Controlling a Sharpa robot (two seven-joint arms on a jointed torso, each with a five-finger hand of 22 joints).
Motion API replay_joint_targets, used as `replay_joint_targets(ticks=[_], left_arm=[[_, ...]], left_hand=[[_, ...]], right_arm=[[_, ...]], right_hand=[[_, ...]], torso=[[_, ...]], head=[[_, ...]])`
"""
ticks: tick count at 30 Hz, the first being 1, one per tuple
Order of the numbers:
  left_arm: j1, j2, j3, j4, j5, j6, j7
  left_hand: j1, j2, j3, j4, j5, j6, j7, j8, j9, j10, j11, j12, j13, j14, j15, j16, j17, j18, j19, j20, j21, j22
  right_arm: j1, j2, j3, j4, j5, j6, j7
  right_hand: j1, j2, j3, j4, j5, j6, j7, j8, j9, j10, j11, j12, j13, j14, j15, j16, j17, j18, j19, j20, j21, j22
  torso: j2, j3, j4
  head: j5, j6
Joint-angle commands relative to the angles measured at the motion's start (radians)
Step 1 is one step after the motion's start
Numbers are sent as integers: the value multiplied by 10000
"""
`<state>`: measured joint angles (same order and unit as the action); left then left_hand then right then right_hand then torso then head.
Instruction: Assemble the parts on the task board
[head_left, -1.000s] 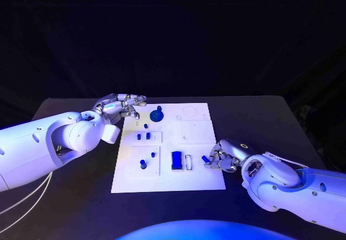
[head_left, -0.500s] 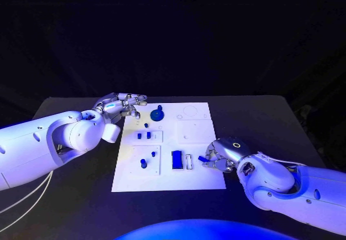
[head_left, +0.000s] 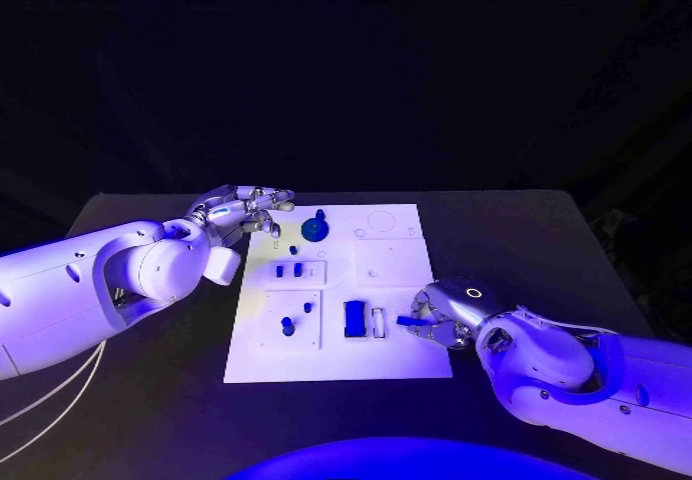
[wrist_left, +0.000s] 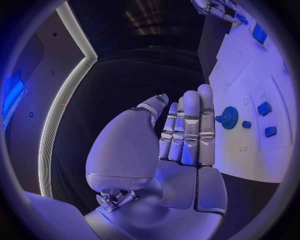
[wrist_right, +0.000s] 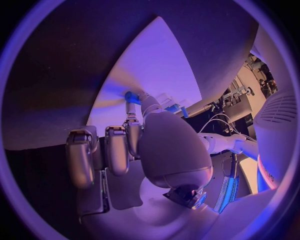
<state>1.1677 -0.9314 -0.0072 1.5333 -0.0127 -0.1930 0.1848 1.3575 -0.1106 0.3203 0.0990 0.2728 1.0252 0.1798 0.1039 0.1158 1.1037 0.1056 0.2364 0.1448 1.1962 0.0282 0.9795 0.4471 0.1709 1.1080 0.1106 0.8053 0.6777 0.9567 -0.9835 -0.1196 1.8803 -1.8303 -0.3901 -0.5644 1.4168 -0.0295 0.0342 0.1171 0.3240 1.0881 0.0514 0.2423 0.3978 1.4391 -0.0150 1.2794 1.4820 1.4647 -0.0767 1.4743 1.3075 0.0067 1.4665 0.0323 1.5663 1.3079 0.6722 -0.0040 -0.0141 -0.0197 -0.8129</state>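
Observation:
The white task board (head_left: 397, 265) lies in the middle of the table. On it are a round blue gear-like part (head_left: 315, 230), two small blue pieces (head_left: 289, 270), a blue oval (head_left: 287, 325) and a blue block (head_left: 353, 318) beside a narrow slot (head_left: 378, 323). My right hand (head_left: 444, 315) hovers at the board's right edge and pinches a small blue part (head_left: 410, 321), also seen at its fingertips in the right wrist view as the blue part (wrist_right: 132, 96). My left hand (head_left: 240, 211) hangs over the board's far left corner, fingers straight (wrist_left: 190, 130), holding nothing, near the gear (wrist_left: 229, 118).
The black table (head_left: 519, 240) runs round the board on all sides, with bare room to the right and in front. The board's far right part carries a faint ring outline (head_left: 382, 220) and a square recess (head_left: 392, 264).
My right hand has shifted slightly toward the slot and turned a little at the wrist, still pinching the small blue part. The left hand has stayed put.

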Motion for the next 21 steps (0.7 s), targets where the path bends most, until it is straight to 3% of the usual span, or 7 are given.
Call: replay_joint_targets(ticks=[1, 6, 10, 21], left_arm=[[4, 11, 5, 21, -56, 195, 6], [4, 24, 5, 20, -58, 203, -1], [4, 32, 5, 23, -60, 207, -5], [4, 25, 5, 49, -75, 205, -10]], left_hand=[[41, 98, -22, 75, 32, -53, 7, 46, -17, -93, 8, 77, 13, -59, -14, -16, -19, 135, 31, 55, -36, -13], [41, 98, -22, 75, 32, -53, 7, 46, -17, -93, 8, 77, 13, -59, -14, -16, -19, 135, 31, 55, -36, -13], [41, 98, -22, 75, 32, -53, 7, 46, -17, -93, 8, 77, 13, -59, -14, -16, -19, 135, 31, 55, -36, -13], [41, 98, -22, 75, 32, -53, 7, 46, -17, -93, 8, 77, 13, -59, -14, -16, -19, 135, 31, 55, -36, -13]], right_arm=[[39, -52, -47, 64, 1986, -474, -218], [221, -67, -26, 268, 3285, -1229, -108], [310, -19, -19, 369, 4010, -1505, -41], [362, 316, -16, 337, 5070, -1327, 13]], right_hand=[[370, 483, 327, -109, 140, 66, 10, 65, 79, 27, -75, 67, -1031, 762, -83, 45, 1114, -67, 1043, -69, 45, 2629], [200, 353, 526, -70, 156, 70, 13, 66, 105, 34, -70, 54, -1030, 760, -81, 39, 1107, -67, 1043, -65, 45, 2629], [32, 254, 676, -12, 134, 82, 12, 65, 125, 43, -71, 49, -1026, 759, -79, 34, 1101, -67, 1043, -63, 45, 2629], [-798, 80, 1029, 478, 116, 147, 5, 57, 173, 104, -69, 102, -966, 768, -75, 51, 1134, -67, 1043, -55, 45, 2629]], torso=[[-7, 0, -4], [0, -1, 4], [4, -4, 1], [4, -9, 3]], head=[[5, 6], [1, 36], [2, 41], [12, 37]])
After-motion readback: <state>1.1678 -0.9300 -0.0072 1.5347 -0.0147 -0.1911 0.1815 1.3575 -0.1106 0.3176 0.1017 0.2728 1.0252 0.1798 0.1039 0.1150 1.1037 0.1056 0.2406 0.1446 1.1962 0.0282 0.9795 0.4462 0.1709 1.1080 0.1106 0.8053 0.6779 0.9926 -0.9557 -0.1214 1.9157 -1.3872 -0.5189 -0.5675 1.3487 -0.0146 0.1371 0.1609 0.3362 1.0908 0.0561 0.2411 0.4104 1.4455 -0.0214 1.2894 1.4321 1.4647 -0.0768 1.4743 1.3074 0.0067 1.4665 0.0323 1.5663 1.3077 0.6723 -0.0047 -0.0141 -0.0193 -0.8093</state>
